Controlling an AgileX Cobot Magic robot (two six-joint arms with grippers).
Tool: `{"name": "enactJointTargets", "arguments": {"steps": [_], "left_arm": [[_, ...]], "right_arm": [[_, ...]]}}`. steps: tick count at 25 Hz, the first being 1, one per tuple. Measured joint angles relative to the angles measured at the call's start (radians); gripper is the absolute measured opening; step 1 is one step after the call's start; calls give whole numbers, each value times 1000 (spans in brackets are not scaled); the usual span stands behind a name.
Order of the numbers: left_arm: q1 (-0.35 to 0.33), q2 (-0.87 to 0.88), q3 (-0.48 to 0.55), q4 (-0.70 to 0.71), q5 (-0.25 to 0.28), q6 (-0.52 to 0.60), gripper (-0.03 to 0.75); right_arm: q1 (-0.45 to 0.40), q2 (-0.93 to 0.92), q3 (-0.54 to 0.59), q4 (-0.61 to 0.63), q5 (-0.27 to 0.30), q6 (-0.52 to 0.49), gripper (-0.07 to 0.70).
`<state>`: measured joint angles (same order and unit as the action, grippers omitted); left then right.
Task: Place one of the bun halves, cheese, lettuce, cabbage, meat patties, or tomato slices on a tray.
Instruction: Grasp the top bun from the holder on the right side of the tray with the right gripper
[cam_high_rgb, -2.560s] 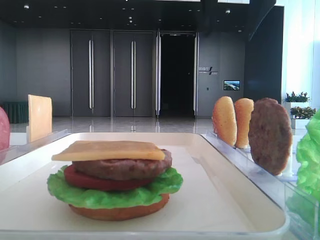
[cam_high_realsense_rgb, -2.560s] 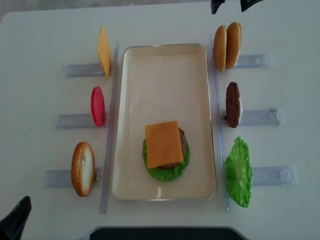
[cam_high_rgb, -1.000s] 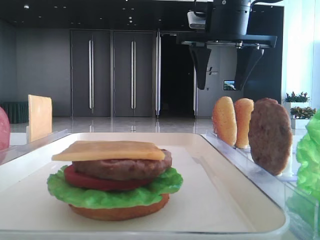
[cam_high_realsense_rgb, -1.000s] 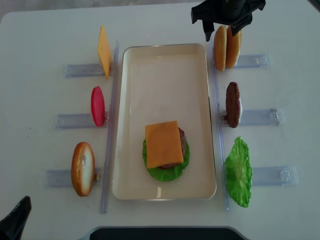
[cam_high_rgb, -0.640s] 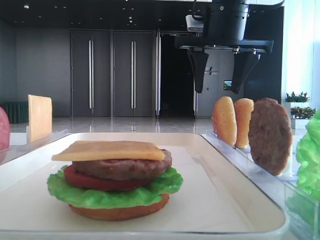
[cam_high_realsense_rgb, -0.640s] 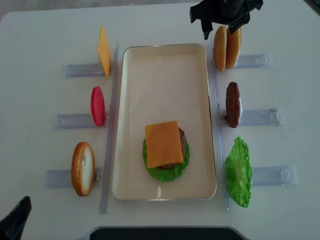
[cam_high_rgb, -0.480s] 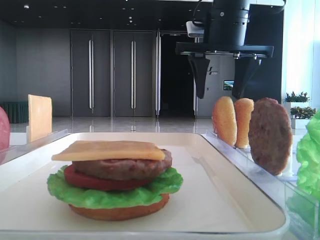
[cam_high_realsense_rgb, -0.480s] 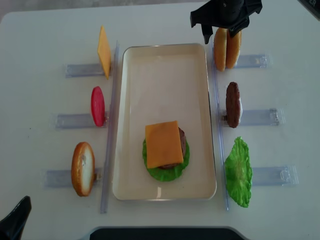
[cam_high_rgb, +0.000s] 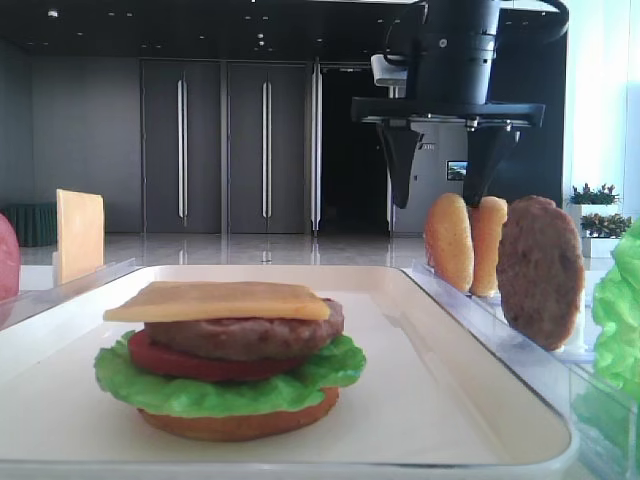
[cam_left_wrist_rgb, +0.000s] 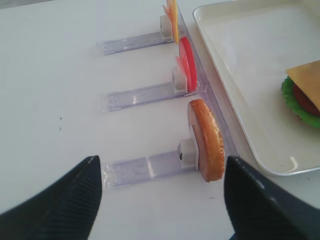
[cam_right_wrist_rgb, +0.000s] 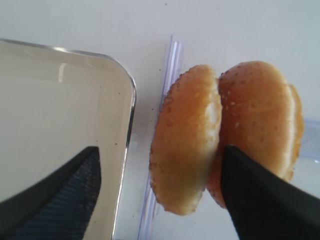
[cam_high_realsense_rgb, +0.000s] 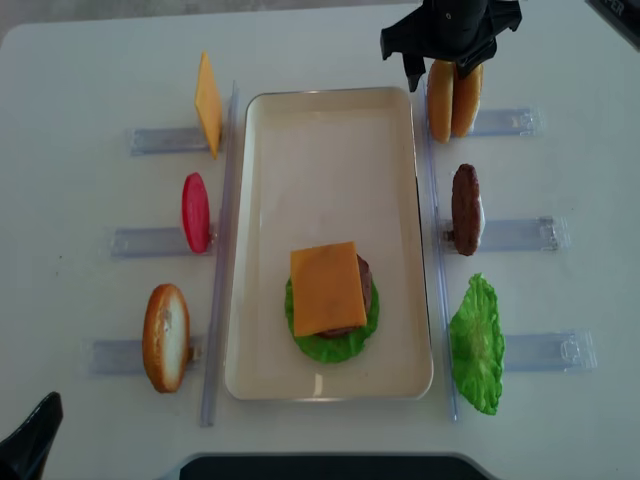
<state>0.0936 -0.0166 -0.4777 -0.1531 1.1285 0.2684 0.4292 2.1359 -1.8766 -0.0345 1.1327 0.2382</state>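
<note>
Cream-white tray (cam_high_realsense_rgb: 330, 150) is sitting mid-table, holding a partial burger toward its near end: flat bottom bun (cam_high_rgb: 238, 424), lettuce leaf (cam_high_rgb: 220, 390), tomato slice (cam_high_rgb: 165, 358), meat patty (cam_high_rgb: 250, 335), cheese slice (cam_high_realsense_rgb: 327, 288) lying on top. The far half of the tray is showing bare surface.

Clear racks (cam_high_realsense_rgb: 505, 235) are flanking the tray, each with an item standing on edge. Left side, far to near: cheese square (cam_high_realsense_rgb: 207, 103), tomato slice (cam_high_realsense_rgb: 195, 213), bun half (cam_high_realsense_rgb: 166, 337). Right side, far to near: two sesame bun tops (cam_high_realsense_rgb: 453, 98) touching each other, spare patty (cam_high_realsense_rgb: 465, 209), loose lettuce (cam_high_realsense_rgb: 477, 344).

Right gripper (cam_high_realsense_rgb: 437, 72) is hanging over the far-right rack, pointing straight down, jaws spread wide. In the right wrist view one finger (cam_right_wrist_rgb: 265, 200) is wedging in between the two bun tops, the other finger (cam_right_wrist_rgb: 55, 190) is standing over the tray's corner, so the left bun top (cam_right_wrist_rgb: 186, 137) is sitting between them, not squeezed.

Left gripper (cam_left_wrist_rgb: 160, 200) is staying low at the near-left table corner, fingers wide apart, nothing between them, near the left bun half (cam_left_wrist_rgb: 206, 140).
</note>
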Motion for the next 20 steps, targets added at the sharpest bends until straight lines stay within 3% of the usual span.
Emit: {"name": "enactJointTargets", "arguments": {"steps": [11,20], "left_arm": [[0,0,0,0,0,0,580],[0,0,0,0,0,0,580]], "right_arm": [[0,15,-2,-1,-19,-4,445],[-2,17,-2,-26,-19,-4,208]]}}
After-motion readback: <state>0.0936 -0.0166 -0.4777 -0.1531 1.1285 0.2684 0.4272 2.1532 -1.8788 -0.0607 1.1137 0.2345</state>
